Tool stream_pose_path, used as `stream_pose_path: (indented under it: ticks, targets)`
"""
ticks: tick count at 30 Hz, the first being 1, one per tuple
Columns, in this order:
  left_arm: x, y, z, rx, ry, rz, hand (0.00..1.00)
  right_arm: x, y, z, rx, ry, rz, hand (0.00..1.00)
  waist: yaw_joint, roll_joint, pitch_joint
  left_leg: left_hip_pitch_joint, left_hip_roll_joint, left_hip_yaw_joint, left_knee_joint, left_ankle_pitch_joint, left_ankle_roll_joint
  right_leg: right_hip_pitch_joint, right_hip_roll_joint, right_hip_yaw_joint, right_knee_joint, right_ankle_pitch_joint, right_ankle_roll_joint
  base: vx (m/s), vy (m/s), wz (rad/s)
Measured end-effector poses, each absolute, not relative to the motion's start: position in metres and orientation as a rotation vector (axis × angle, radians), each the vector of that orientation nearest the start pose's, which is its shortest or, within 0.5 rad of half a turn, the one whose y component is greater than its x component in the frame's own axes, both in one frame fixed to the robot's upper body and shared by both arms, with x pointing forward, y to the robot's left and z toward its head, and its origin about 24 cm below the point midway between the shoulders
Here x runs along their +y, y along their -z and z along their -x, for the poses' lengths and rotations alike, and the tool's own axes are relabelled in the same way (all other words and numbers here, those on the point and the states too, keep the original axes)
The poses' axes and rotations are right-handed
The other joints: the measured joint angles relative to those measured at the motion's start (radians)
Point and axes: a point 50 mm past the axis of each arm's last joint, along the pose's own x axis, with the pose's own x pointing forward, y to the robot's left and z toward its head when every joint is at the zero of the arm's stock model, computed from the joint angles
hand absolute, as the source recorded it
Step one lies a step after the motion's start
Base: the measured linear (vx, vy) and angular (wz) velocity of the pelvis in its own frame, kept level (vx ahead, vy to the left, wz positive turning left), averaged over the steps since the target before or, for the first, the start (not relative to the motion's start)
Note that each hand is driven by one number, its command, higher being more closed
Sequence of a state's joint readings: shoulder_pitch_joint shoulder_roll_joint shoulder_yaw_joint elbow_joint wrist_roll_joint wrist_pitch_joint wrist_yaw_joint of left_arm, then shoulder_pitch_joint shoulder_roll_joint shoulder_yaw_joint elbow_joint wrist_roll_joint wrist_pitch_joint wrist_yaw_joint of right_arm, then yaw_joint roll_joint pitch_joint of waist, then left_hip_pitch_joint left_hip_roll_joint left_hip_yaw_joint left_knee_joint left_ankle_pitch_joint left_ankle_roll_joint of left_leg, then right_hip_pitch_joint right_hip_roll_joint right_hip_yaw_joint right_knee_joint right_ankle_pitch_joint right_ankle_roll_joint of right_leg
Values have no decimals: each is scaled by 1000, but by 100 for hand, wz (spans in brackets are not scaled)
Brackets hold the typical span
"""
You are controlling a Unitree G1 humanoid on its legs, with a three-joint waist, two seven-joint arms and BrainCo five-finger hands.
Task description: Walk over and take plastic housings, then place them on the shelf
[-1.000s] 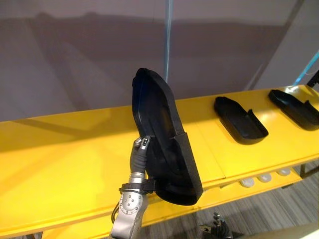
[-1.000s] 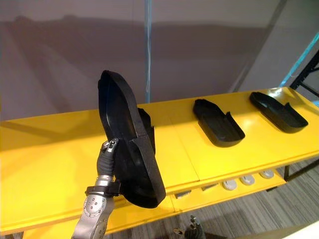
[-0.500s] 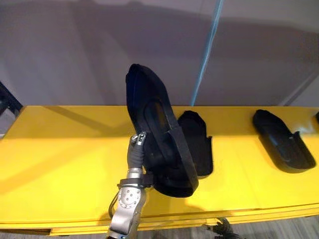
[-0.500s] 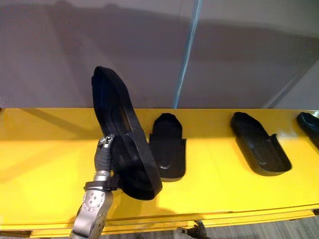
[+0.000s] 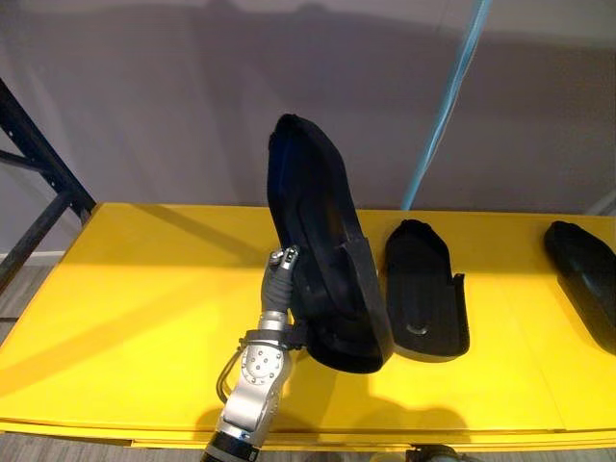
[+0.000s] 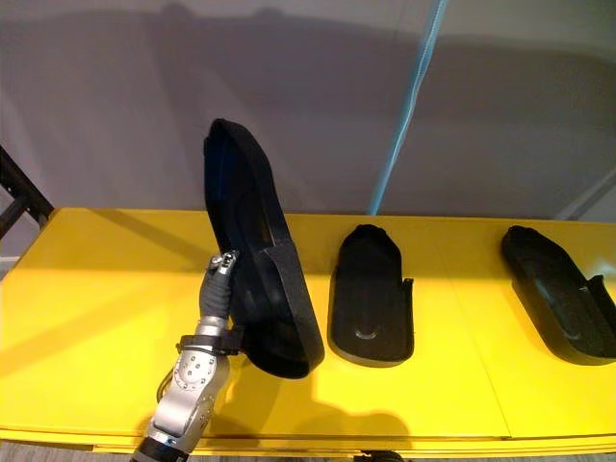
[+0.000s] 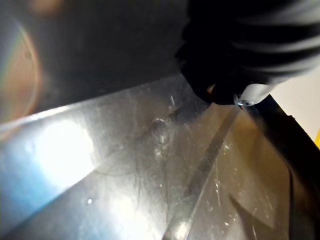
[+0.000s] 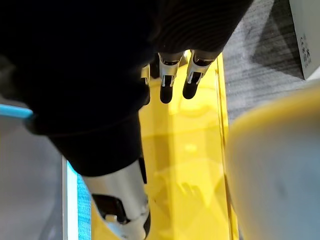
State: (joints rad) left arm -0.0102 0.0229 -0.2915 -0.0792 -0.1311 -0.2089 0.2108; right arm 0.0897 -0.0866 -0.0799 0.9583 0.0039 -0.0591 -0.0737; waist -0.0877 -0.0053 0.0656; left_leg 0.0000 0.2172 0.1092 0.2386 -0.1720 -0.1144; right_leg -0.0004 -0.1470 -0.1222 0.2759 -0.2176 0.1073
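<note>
Overhead light falls bright on the yellow shelf, palest along its near left part, while the black housing throws a long slanting shadow leftward across it, the grey wall lies dim, and white glare with a rainbow flare washes a scratched glossy surface.

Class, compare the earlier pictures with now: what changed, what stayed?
The camera swung left along the yellow shelf; the held housing is now upright left of the nearest lying housing, no longer in front of it. The left hand still grips it; the right hand hangs open.
</note>
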Motion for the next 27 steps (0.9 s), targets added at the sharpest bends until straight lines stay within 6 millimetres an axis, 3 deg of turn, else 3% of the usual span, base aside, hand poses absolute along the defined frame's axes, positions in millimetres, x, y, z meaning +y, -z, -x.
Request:
stream_pose_path:
  ticks: [4,10,16,22,27]
  targets:
    - [119,-76,-247,-251,-18,148,100,-209,152,-102,1012,240,80,0,7,3,-11,40,-3,14,-83,38,-24,32,6,0,-76,47,-1,52,27,-3]
    - [154,-66,-243,-202,-137,30,100,-209,155,-95,1036,245,78,0,18,2,-31,61,-10,32,-100,51,-26,83,5,0,-170,135,-12,9,99,-1]
    - [177,-67,-243,-208,-221,-70,100,-207,156,-95,1043,247,61,0,39,1,-32,80,-20,62,-139,105,-24,103,0,0,-218,202,-19,-76,72,-1]
    - [193,-58,-243,-154,-276,-122,100,-206,156,-95,1043,221,72,0,42,1,-32,95,-23,85,-180,130,-21,95,1,3,-239,214,-7,-154,10,-10]
    - [226,-43,-243,-42,-363,-239,100,-207,156,-94,1046,212,74,0,36,-3,-31,124,-28,116,-243,174,-22,87,1,7,-267,221,-4,-254,-18,-18]
